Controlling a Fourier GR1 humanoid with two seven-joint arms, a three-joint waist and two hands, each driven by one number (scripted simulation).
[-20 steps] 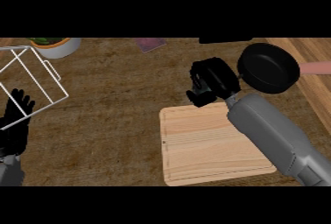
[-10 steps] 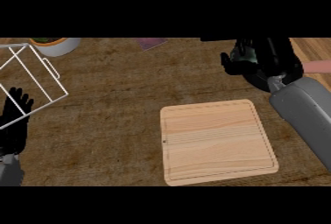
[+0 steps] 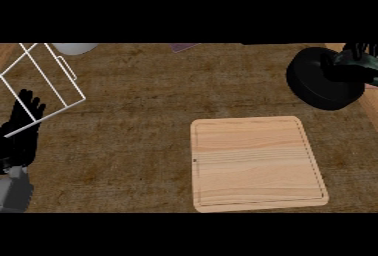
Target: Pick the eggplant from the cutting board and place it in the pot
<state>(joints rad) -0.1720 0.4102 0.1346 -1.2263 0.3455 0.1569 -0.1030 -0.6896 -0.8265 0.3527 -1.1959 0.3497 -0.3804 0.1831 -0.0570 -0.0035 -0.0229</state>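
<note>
The wooden cutting board (image 3: 257, 162) lies at the centre right with nothing on it. The black pot (image 3: 323, 79) sits at the upper right. My right hand (image 3: 359, 61) is over the pot's right rim, partly cut off by the view's edge, dark against the dark pot. The eggplant shows nowhere; whether the hand or the pot hides it I cannot tell. At the left edge my left hand (image 3: 22, 135) rests open, fingers up, away from the board.
A white wire rack (image 3: 40, 82) stands at the upper left, just above the left hand. A white plant pot and a small purple item (image 3: 184, 46) lie along the top edge. Brown countertop surrounds the board.
The right hand has moved from the board's upper edge up and to the right, and now sits over the pot's right rim. The view has shifted. The left hand has stayed still.
</note>
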